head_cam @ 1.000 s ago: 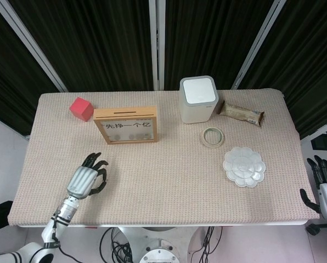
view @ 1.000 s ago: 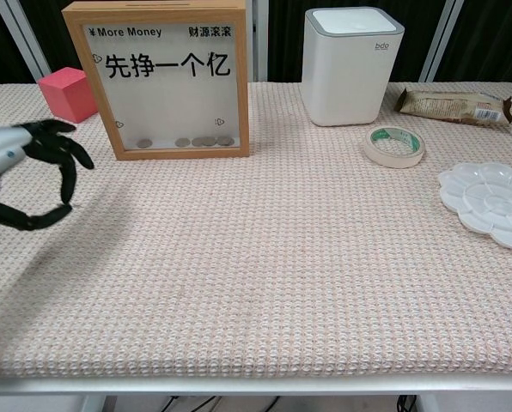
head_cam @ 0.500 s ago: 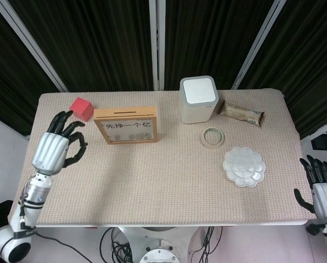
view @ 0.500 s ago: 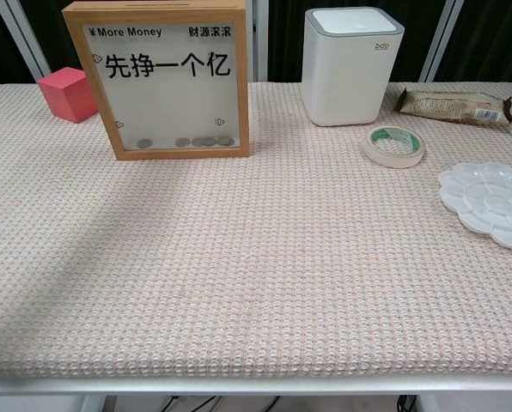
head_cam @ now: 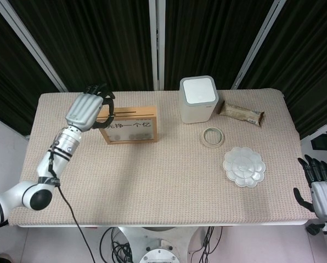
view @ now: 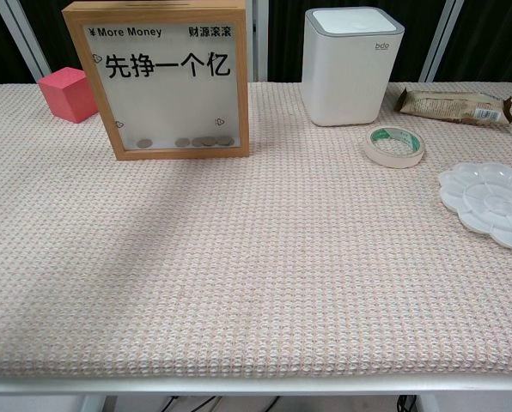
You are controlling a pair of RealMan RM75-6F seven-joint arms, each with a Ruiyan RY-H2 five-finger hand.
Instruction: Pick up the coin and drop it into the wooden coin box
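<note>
The wooden coin box (head_cam: 131,129) (view: 174,81) stands upright at the back left, its slot (head_cam: 128,113) on top. Several coins (view: 200,142) lie inside behind the glass. My left hand (head_cam: 89,109) hovers over the box's left end, back of the hand towards the camera, thumb curled in against the fingers in a pinch. The coin is too small to make out there, and none lies on the table. The chest view does not show this hand. My right hand (head_cam: 320,189) hangs off the table's right edge, fingers apart and holding nothing.
A red cube (view: 67,93) sits left of the box, hidden by my hand in the head view. A white bin (head_cam: 198,99), a snack bar (head_cam: 240,114), a tape roll (head_cam: 212,136) and a white palette (head_cam: 243,166) occupy the right half.
My left hand rose from the table's front left and travelled back to the coin box's top left, leaving the chest view. The right hand barely shifted.
</note>
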